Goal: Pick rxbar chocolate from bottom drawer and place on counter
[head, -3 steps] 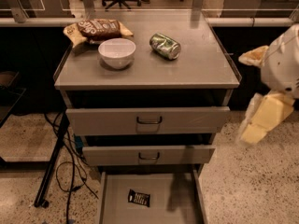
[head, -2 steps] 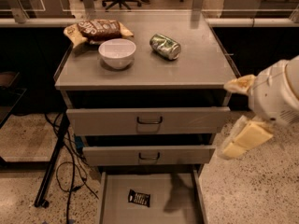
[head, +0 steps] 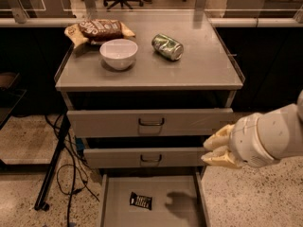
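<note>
The rxbar chocolate (head: 140, 201) is a small black wrapper with white lettering. It lies flat on the floor of the open bottom drawer (head: 110, 211), left of the middle. My gripper (head: 213, 150) is on a white arm coming in from the right. It hangs in front of the right end of the middle drawer, above the bottom drawer's right side and apart from the bar. Its cream fingers point left. The counter (head: 199, 74) is the grey top of the cabinet.
On the counter stand a white bowl (head: 119, 53), a tipped green can (head: 167, 47) and a brown chip bag (head: 100, 30). The two upper drawers (head: 151, 122) are slightly pulled out. A black stand and cables (head: 57, 167) lie on the floor at the left.
My arm and gripper have moved left and lower, from beside the cabinet's right side to in front of the middle drawer's right end. The bar and the counter items have not moved.
</note>
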Controlling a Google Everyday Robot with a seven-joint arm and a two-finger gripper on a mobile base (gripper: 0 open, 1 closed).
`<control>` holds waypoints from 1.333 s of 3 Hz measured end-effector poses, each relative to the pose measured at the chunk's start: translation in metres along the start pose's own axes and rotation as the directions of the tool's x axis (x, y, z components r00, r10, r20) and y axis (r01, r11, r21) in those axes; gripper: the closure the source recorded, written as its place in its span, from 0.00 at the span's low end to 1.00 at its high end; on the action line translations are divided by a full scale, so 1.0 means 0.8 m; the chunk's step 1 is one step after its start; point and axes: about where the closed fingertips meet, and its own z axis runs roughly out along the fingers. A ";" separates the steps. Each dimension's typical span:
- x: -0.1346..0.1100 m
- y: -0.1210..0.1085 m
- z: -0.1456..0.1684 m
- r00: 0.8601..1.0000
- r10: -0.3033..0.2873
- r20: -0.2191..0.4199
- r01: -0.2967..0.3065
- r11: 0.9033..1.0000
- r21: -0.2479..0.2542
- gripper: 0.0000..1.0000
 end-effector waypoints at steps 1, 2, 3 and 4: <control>0.003 0.001 0.005 1.000 0.004 -0.001 -0.004 1.000 0.002 0.88; 0.003 0.001 0.005 1.000 0.004 -0.001 -0.004 1.000 0.002 1.00; 0.003 0.001 0.005 1.000 0.004 -0.001 -0.004 1.000 0.002 0.81; 0.016 0.011 0.050 1.000 0.028 0.015 -0.027 0.999 -0.032 0.58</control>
